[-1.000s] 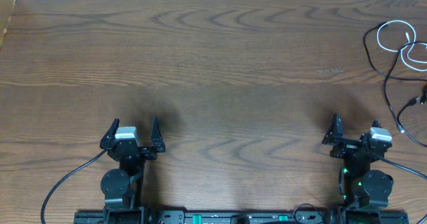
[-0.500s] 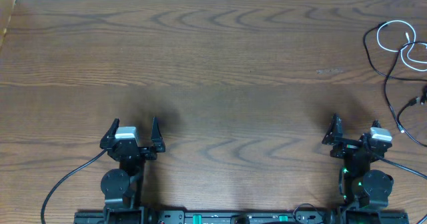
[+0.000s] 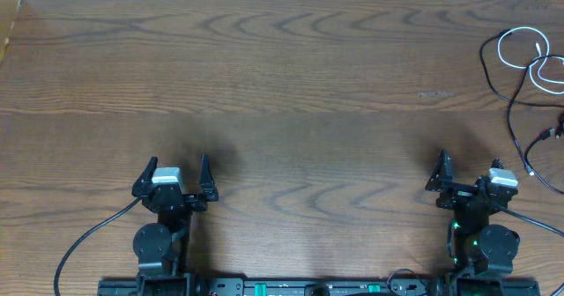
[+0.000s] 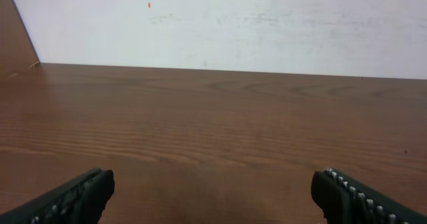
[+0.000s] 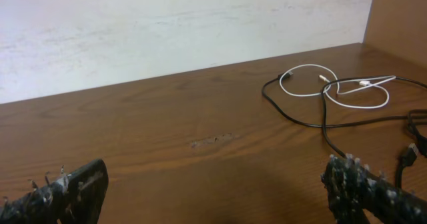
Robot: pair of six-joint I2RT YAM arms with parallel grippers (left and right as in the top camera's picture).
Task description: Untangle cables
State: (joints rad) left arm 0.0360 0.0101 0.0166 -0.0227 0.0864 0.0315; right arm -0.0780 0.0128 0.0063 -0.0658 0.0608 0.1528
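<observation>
From my console the brown wood-grain table (image 3: 282,85) fills the overhead view, and a plain white wall (image 4: 233,24) stands behind its far edge.

Both arms sit at the near edge. The left gripper (image 3: 175,167) has its jaws spread wide with only bare wood between them, which its wrist view (image 4: 213,187) confirms. The right gripper (image 3: 470,174) is spread just as wide and grips nothing (image 5: 213,177). Small green lights (image 3: 458,225) glow on its base.

The cables lie at the far right of the table, well apart from the left gripper but close to the right one. The white cable (image 3: 500,49) makes two loops (image 5: 281,84), and the black cable (image 3: 510,111) crosses through them and trails back toward the near edge (image 5: 313,125).

A faint scuff (image 5: 213,141) marks the wood left of the cables.
</observation>
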